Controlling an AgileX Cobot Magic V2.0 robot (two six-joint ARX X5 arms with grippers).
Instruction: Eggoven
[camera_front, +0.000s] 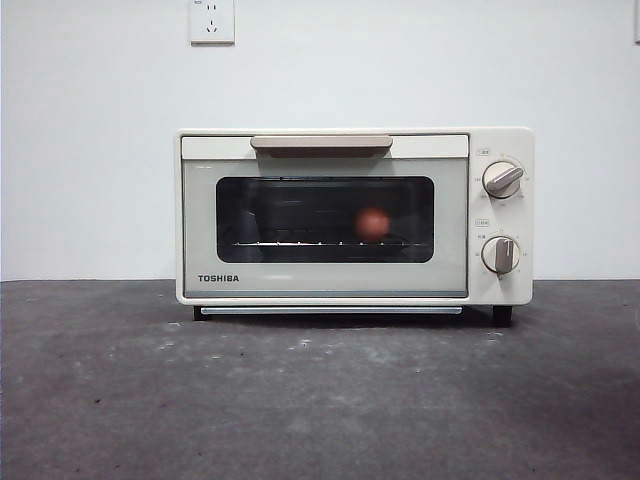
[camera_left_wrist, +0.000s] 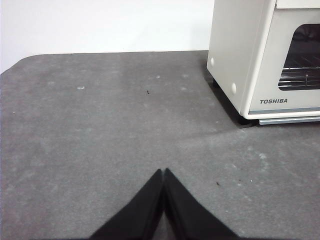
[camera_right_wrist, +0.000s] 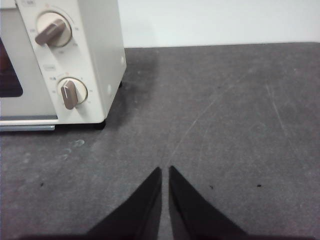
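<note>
The cream TOSHIBA toaster oven (camera_front: 354, 215) stands at the middle of the dark table with its glass door shut and its beige handle (camera_front: 321, 143) up. The orange-brown egg (camera_front: 373, 223) sits on the wire rack inside, seen through the glass, right of centre. My left gripper (camera_left_wrist: 163, 172) is shut and empty, over the table to the oven's left; the oven (camera_left_wrist: 250, 55) shows at the edge of that view. My right gripper (camera_right_wrist: 165, 170) is shut and empty, over the table to the oven's right, with the oven (camera_right_wrist: 95, 55) and its two knobs in view. Neither arm shows in the front view.
The oven's two knobs (camera_front: 501, 180) (camera_front: 500, 254) are on its right front. A white wall with a socket (camera_front: 211, 20) stands behind. The grey table (camera_front: 320, 400) stretches in front of the oven and to both sides.
</note>
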